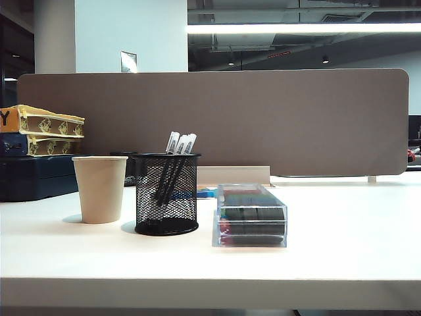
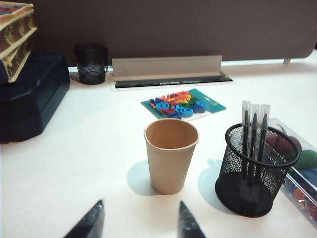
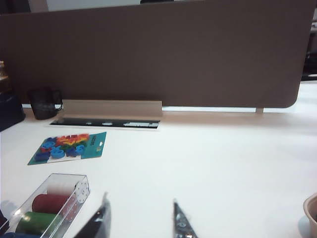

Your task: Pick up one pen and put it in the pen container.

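The pen container [image 1: 166,194] is a black wire-mesh cup standing upright on the white table between a paper cup and a clear box. Three slim black pens [image 1: 181,143] with whitish upper ends stand in it, leaning together; I cannot tell them apart. The left wrist view shows the same pen container [image 2: 255,171] and pens [image 2: 253,124]. My left gripper [image 2: 141,203] hovers open over bare table, short of the paper cup, with nothing between its fingers. My right gripper [image 3: 140,196] is open and empty too, beside the clear box. Neither gripper shows in the exterior view.
A beige paper cup [image 1: 100,189] stands left of the mesh cup. A clear plastic box [image 1: 250,214] with coloured items lies right of it. A card of colourful letters [image 2: 183,104] lies behind them. A dark cup [image 2: 91,63], stacked boxes [image 1: 39,131] and a brown partition [image 1: 263,118] line the back.
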You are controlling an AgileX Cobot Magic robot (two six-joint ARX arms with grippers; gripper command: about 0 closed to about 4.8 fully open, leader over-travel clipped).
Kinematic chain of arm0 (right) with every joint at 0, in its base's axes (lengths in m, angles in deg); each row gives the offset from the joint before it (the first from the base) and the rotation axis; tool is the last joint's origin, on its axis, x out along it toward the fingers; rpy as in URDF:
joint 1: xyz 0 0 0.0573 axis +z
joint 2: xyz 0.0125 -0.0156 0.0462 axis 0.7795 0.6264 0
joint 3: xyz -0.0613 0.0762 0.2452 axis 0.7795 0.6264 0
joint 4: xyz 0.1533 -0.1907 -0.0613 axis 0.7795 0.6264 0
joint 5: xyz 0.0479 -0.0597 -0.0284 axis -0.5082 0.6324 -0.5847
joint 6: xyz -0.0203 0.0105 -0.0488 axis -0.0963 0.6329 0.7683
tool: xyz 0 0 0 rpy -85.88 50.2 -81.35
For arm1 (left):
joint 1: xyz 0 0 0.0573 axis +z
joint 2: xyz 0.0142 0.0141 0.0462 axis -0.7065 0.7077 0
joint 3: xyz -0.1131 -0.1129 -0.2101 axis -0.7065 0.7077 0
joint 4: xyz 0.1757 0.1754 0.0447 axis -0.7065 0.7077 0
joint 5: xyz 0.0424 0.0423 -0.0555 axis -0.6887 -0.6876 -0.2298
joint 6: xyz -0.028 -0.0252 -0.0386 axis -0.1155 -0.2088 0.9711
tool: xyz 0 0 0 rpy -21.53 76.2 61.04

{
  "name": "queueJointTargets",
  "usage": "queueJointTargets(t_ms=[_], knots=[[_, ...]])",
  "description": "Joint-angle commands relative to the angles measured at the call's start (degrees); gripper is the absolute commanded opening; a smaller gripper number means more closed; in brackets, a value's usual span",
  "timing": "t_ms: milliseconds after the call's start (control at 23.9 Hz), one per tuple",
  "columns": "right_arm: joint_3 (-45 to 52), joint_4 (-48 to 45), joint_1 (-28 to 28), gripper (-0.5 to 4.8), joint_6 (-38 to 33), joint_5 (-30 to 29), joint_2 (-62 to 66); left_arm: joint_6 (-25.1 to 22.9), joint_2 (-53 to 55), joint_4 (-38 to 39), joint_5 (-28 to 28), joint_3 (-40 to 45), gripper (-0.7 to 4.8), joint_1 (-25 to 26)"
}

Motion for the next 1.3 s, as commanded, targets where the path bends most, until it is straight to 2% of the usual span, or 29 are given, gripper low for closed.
queueJointTargets(t_ms=[42,252,629,922,1299], knots=[[1.4,-0.3,0.0,1.57,-1.2,-0.1,-0.8,0.7,0.0,-1.1,-0.3,0.8,1.84,-0.1],[4.6,-1.9,0.0,1.57,-2.0,-0.1,-0.8,-1.8,0.0,-1.8,-1.1,1.0,1.84,-0.1],[9.0,-6.5,0.0,1.57,-1.9,-0.3,-0.8,-1.2,0.0,-4.2,-1.5,4.5,1.84,-0.1],[13.0,-9.4,0.0,1.57,-1.9,-0.3,-0.8,-3.1,0.0,-5.3,-1.5,4.8,1.84,-0.1],[13.4,-8.8,0.0,1.57,-2.0,-0.3,-0.8,-2.6,0.0,-8.2,-1.5,8.1,1.84,-0.1]])
